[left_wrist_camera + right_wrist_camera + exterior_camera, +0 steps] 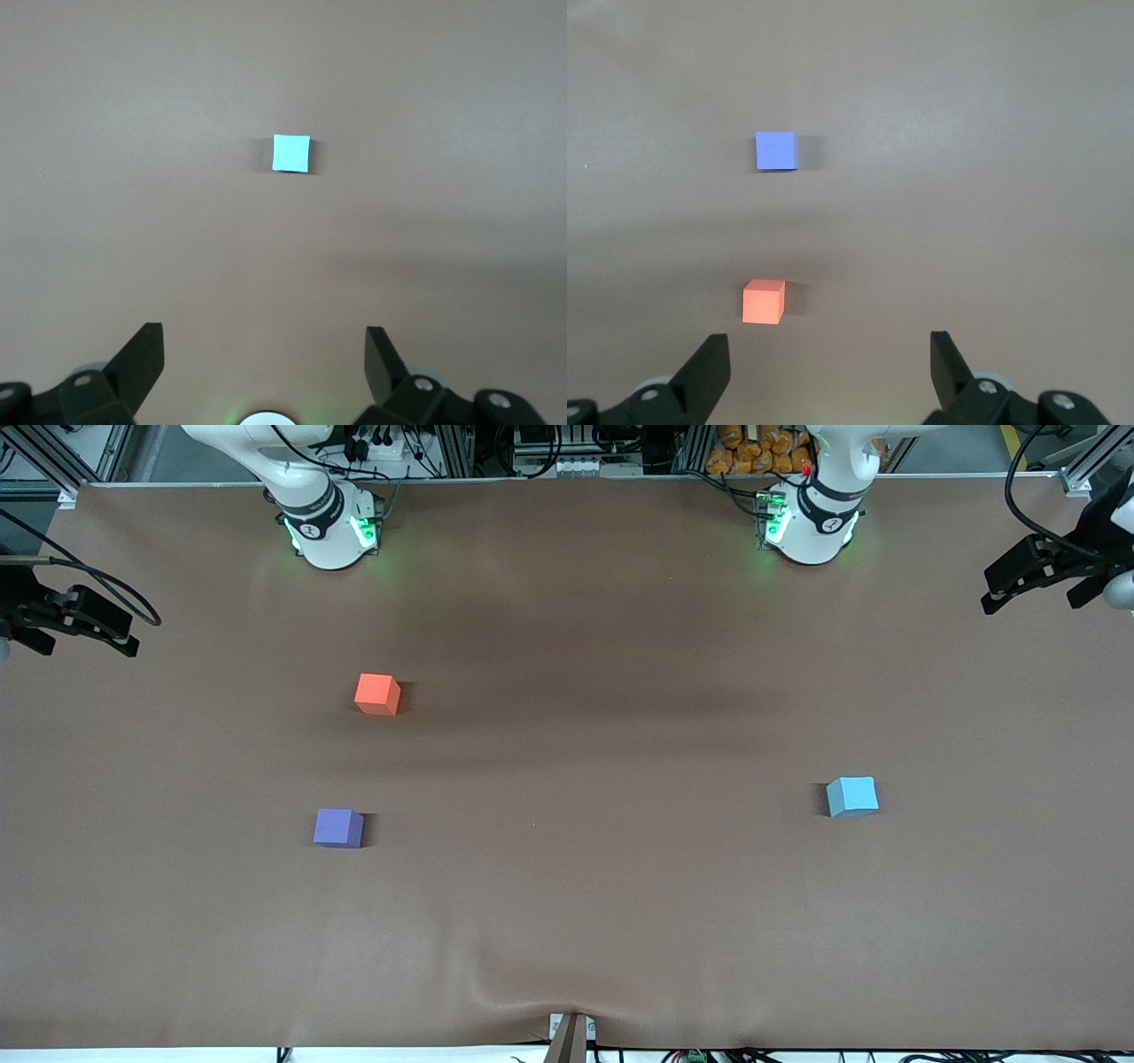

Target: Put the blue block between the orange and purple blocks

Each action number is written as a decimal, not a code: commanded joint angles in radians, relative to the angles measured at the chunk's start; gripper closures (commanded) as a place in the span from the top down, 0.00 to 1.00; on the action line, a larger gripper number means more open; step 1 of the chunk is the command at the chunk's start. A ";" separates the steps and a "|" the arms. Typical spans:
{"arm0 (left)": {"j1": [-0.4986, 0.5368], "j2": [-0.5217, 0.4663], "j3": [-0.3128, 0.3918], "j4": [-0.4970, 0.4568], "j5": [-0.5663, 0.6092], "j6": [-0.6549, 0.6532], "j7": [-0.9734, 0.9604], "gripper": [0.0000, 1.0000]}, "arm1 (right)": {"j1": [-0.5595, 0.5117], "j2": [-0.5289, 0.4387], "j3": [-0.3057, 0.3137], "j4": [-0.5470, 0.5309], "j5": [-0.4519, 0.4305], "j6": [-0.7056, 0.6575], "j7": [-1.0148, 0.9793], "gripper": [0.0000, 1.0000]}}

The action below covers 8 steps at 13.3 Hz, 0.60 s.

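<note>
The blue block [852, 795] sits on the brown table toward the left arm's end; it also shows in the left wrist view [291, 153]. The orange block [377, 693] and the purple block [337, 827] sit apart toward the right arm's end, the purple one nearer the front camera. Both show in the right wrist view, orange [764, 301] and purple [776, 150]. My left gripper [992, 589] [264, 341] is open and empty, high over its end of the table. My right gripper [124, 633] [830, 345] is open and empty, high over its own end.
The brown cover [567, 921] spans the whole table, with a wrinkle and a clamp [570, 1036] at the front edge. The arm bases [332, 527] [811, 522] stand along the edge farthest from the front camera.
</note>
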 commanded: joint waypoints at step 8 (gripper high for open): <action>-0.008 0.005 0.002 0.006 -0.014 -0.040 0.003 1.00 | -0.015 0.003 0.007 0.011 0.008 -0.007 -0.011 1.00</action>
